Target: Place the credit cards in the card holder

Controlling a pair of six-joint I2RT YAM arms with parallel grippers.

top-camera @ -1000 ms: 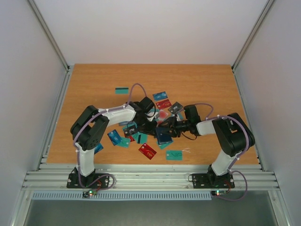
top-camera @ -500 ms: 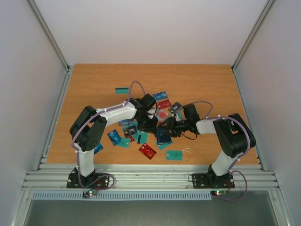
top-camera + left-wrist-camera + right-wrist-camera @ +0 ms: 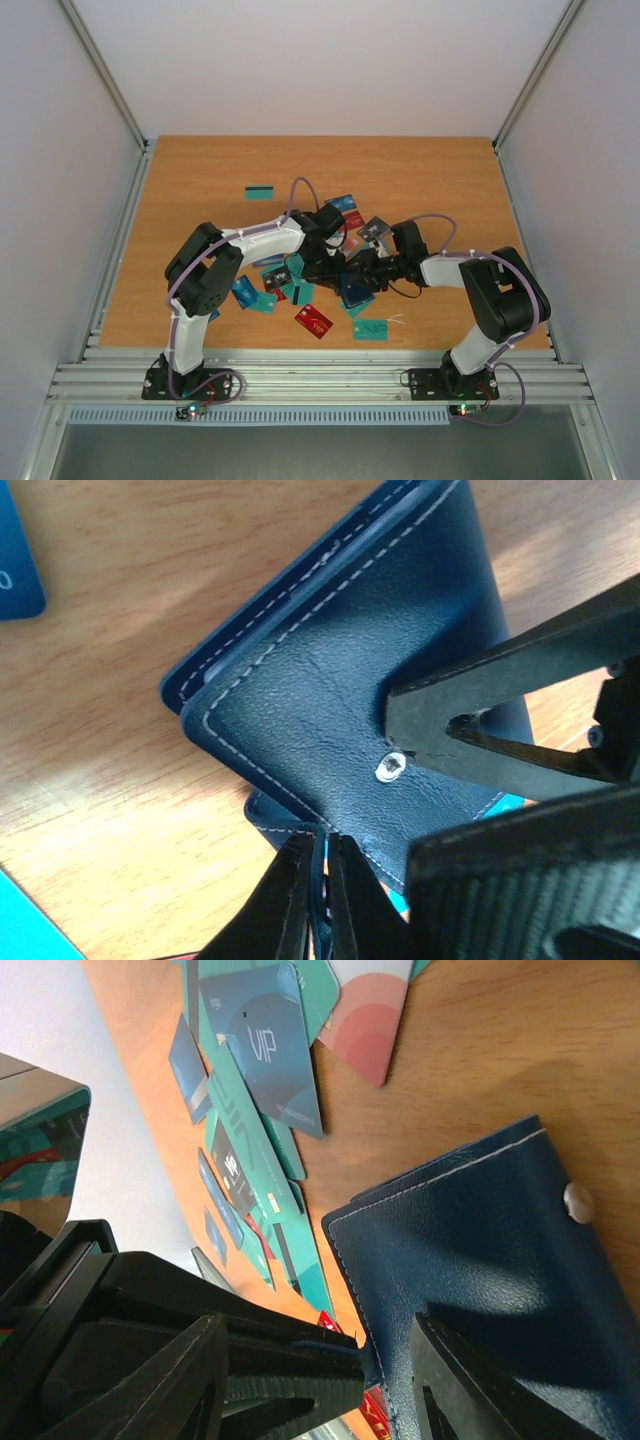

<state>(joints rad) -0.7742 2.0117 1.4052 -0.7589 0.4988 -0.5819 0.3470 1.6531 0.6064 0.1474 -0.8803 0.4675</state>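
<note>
My left gripper (image 3: 318, 855) pinches the holder's (image 3: 320, 680) edge, jaws nearly shut. My right gripper (image 3: 320, 1325) stands half open, one finger (image 3: 450, 730) pressing the holder.

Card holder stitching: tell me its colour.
Whitish stitching on the dark navy card holder; the left wrist view shows it best.

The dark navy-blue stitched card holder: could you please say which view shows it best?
Left wrist: the dark navy-blue stitched card holder fills the frame, snap stud clear. Right wrist shows a large part; top external only a small patch.
</note>
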